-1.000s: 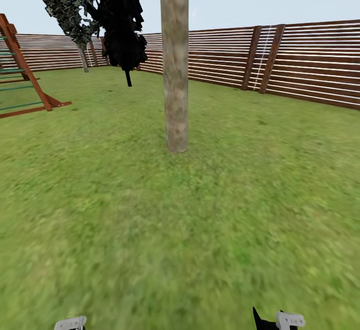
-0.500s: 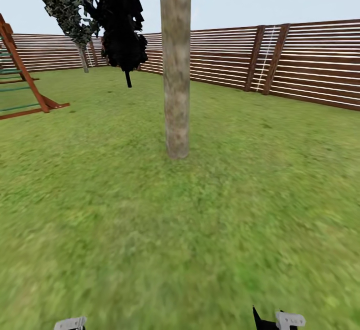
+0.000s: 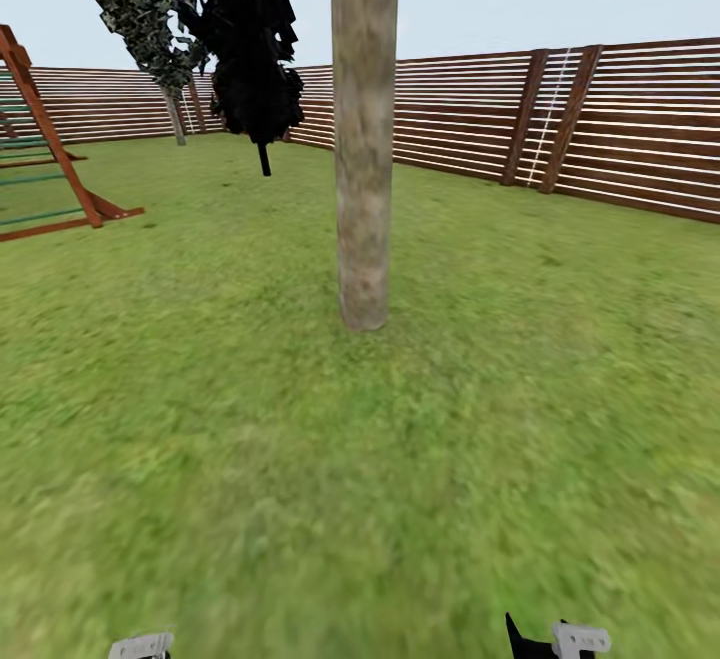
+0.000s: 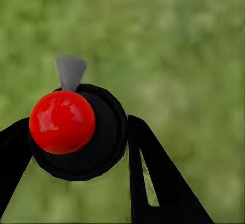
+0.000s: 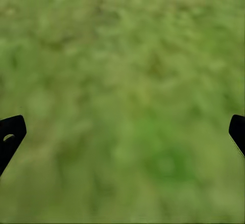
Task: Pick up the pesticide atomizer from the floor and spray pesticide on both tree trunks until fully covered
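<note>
Garden lawn (image 3: 300,459), blurry green turf, ringed by a brown slat fence (image 3: 640,139) under pale sky

Head view: trunk (image 3: 364,139) dead ahead, upright round column, blotchy grey-tan bark, no branches low down, base planted in the grass. Behind it at left a dark shrub (image 3: 250,39) and a leaning leafy tree (image 3: 130,9) by the fence. Red-brown climbing frame (image 3: 50,159) at far left. Pale tips of both arms poke in at the bottom edge, left (image 3: 140,646) and right (image 3: 578,639), well short of the trunk

Left wrist view: left claw (image 4: 76,132) clenched on the atomizer (image 4: 79,132), a round black body with a glossy red ball on top and a small grey nozzle tab sticking out past the rim. Black fingers (image 4: 153,183) press it from both sides. Grass behind, out of focus

Right wrist view: right claw (image 5: 122,132) released, black fingertips (image 5: 10,134) far apart at either edge, grass between them, holding nothing

Key relation: atomizer sits in the left claw, trunk lies straight forward of it and slightly toward the robot's right, long axis vertical. Left arm does the spraying. My read: nozzle is aimed forward, roughly level; probably a closer stand-off first
</note>
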Controlling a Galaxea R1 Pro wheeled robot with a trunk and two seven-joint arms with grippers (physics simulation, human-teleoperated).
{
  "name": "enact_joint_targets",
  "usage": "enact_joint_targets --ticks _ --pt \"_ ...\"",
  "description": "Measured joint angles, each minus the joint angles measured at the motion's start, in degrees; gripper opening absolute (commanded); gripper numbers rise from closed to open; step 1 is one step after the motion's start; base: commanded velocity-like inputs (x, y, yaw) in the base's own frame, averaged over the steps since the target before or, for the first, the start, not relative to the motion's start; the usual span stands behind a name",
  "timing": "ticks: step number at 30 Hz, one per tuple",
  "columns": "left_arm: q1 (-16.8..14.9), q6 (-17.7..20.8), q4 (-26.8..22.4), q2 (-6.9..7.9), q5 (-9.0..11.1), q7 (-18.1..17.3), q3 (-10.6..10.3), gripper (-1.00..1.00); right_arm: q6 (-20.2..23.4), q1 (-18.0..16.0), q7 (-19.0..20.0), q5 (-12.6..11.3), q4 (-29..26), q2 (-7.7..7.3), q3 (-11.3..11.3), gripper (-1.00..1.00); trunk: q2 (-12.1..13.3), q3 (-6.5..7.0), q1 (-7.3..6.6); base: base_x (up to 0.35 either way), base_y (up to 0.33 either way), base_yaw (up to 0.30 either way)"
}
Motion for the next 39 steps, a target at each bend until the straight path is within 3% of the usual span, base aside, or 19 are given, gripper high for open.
enact_joint_targets --ticks 31,39 --pt "0.00 0.00 0.00 0.00 0.00 0.00 -0.08 -1.00 0.00 0.00 0.00 0.00 0.00 0.00 0.00 1.00 0.00 0.00 0.00 0.339 0.000 0.000" --pt "0.00 0.00 0.01 0.00 0.00 0.00 -0.07 -1.00 -0.01 0.00 0.00 0.00 0.00 0.00 0.00 1.00 0.00 0.67 0.00 0.339 0.000 -0.019"
